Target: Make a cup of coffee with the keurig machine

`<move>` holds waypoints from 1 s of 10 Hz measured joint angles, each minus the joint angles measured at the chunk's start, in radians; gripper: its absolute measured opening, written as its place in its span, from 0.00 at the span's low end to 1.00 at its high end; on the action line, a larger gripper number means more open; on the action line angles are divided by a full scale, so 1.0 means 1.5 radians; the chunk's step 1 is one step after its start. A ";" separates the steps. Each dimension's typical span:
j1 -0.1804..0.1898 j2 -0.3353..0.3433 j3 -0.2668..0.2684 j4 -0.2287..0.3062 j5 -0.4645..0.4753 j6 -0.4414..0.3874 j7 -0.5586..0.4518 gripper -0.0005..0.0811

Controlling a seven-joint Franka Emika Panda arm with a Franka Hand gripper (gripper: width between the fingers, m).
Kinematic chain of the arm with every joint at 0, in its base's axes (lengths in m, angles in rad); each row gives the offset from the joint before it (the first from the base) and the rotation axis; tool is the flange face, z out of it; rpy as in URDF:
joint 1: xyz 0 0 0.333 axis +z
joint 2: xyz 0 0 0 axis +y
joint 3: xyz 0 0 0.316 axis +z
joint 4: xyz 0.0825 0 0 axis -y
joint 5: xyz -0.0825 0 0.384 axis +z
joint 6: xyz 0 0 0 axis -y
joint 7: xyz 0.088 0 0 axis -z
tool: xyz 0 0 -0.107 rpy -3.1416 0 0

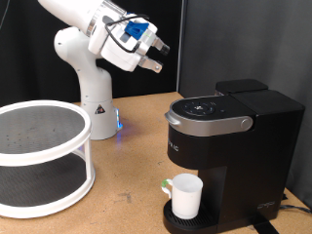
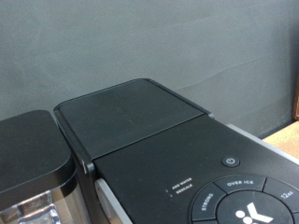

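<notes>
The black keurig machine [image 1: 229, 136] stands at the exterior view's right, lid down, with its silver-grey handle and round button panel on top. The white cup [image 1: 185, 194] sits on its circular drip tray under the spout. My gripper [image 1: 156, 56] hangs in the air above and to the left of the machine, apart from it, with nothing between its fingers; they look spread. The wrist view shows the machine's black lid [image 2: 140, 117] and button panel [image 2: 245, 194] close below; the fingers do not show there.
A white two-tier round rack [image 1: 39, 156] stands at the exterior view's left on the wooden table [image 1: 127, 175]. The arm's white base [image 1: 93, 97] is behind it. A dark curtain closes the back.
</notes>
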 joint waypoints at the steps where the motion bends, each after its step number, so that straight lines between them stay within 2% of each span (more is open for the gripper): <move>1: 0.002 0.000 0.002 0.003 0.000 0.000 0.000 0.99; 3: 0.007 0.005 0.028 0.032 -0.022 0.000 0.027 0.99; 4: 0.005 0.009 0.048 0.052 -0.080 0.000 0.058 0.99; 6: -0.009 0.027 0.104 0.097 -0.246 -0.003 0.126 0.99; 7: -0.011 0.042 0.122 0.125 -0.298 -0.032 0.155 0.99; 8: -0.016 0.074 0.125 0.158 -0.325 -0.066 0.167 0.99; 10: -0.015 0.072 0.126 0.156 -0.324 -0.051 0.154 0.99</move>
